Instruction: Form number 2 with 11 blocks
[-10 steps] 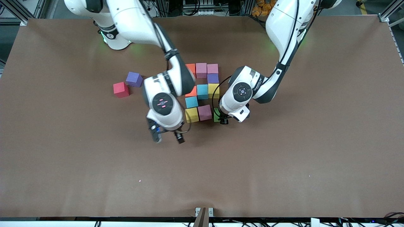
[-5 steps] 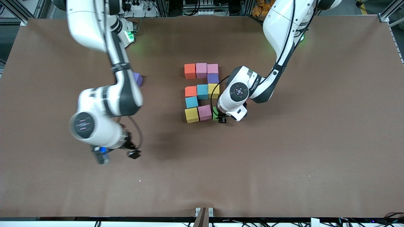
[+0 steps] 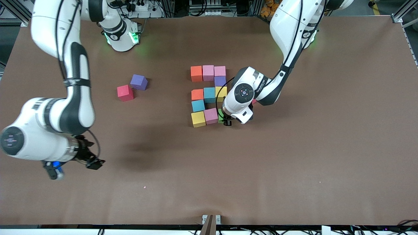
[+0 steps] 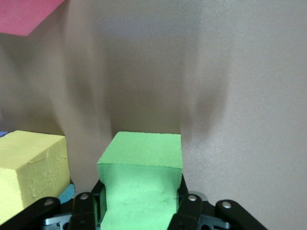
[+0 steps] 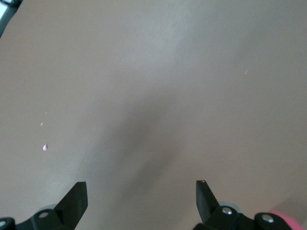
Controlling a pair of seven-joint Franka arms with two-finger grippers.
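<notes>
no readable text, labels, brands or numbers on any object, arm or table

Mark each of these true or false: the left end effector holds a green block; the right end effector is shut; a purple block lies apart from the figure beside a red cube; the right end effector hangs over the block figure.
1. The left end effector holds a green block. True.
2. The right end effector is shut. False: it is open and empty.
3. A purple block lies apart from the figure, beside a red cube. True.
4. The right end effector hangs over the block figure. False: it is over bare table at its own arm's end.
</notes>
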